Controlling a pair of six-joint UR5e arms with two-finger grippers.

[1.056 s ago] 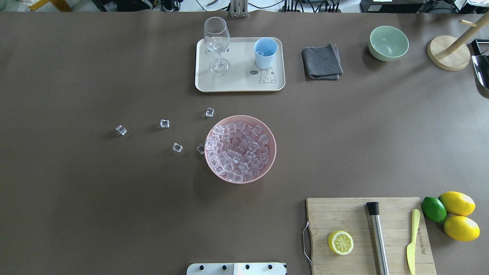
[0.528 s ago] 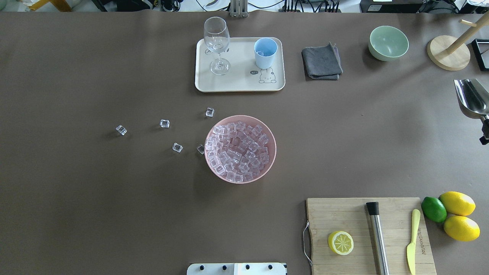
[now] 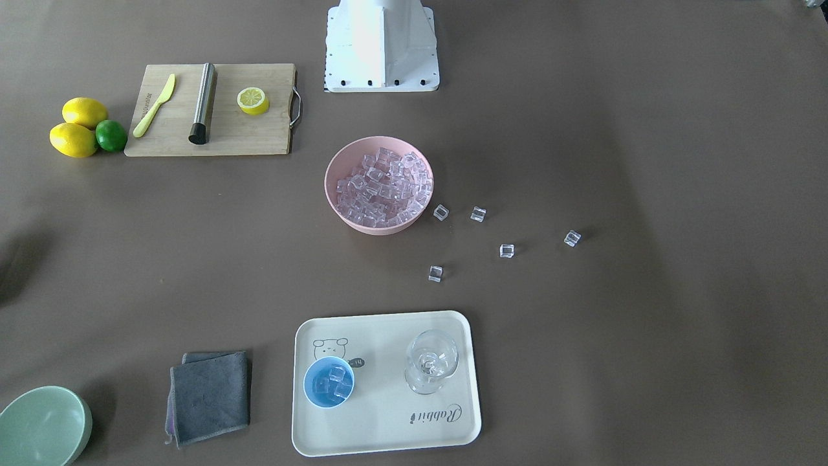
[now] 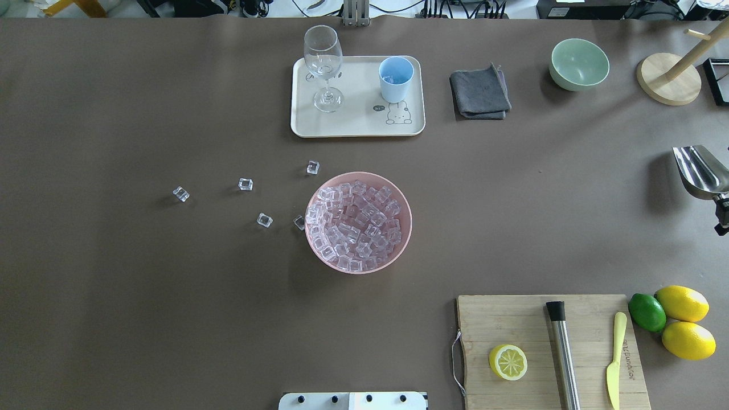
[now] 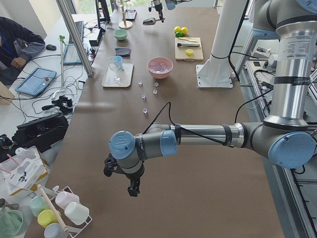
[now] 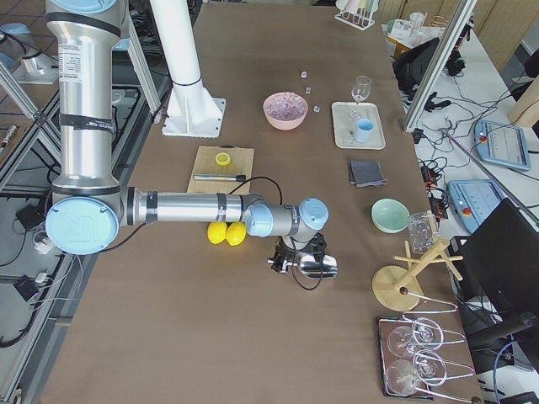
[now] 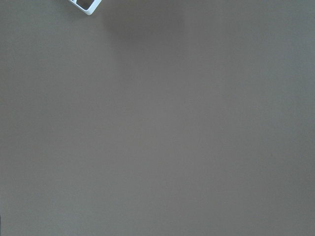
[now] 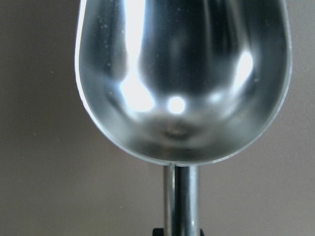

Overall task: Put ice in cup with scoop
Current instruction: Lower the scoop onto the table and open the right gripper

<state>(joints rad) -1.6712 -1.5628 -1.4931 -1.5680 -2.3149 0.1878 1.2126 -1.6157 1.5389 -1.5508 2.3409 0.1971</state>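
**Op:** R gripper status?

**Obs:** You've got the right gripper (image 4: 723, 210) clenched on the rod handle of the scoop (image 4: 699, 169). In the overhead view it sits at 3 o'clock from the pink bowl (image 3: 378, 228), well apart, right at the frame edge. It's held above the table (image 4: 171, 313), w/ its shadow on the 9 o'clock side. Your right wrist cam shows the trough as plain bright steel & reflections.

**Op:** And L?

**Obs:** You see the left gripper (image 5: 132, 191) only in the left-end side view. It hangs over bare table near that end, well apart from the bowl. Can't tell if it's open or clamped. Its wrist cam gives you brown table surface, nothing of the fingers.

**Op:** Where's the ice & the cup?

**Obs:** Most of the ice (image 4: 356, 225) is piled in the pink bowl, mid-table. Five loose cubes (image 4: 245, 184) lie on the table. One is just beside the bowl's rim at 9 o'clock and one is near it at 11 o'clock. Three more lie farther out twd 9–10 o'clock. The cup (image 4: 396, 80) stands upright at 12–1 o'clock from the bowl, on the cream tray (image 4: 357, 122), in the tray's 3 o'clock half. The front cam shows you a few cubes inside it. The wine glass (image 4: 323, 65) is on the same tray at the cup's 9 o'clock, apart from it.
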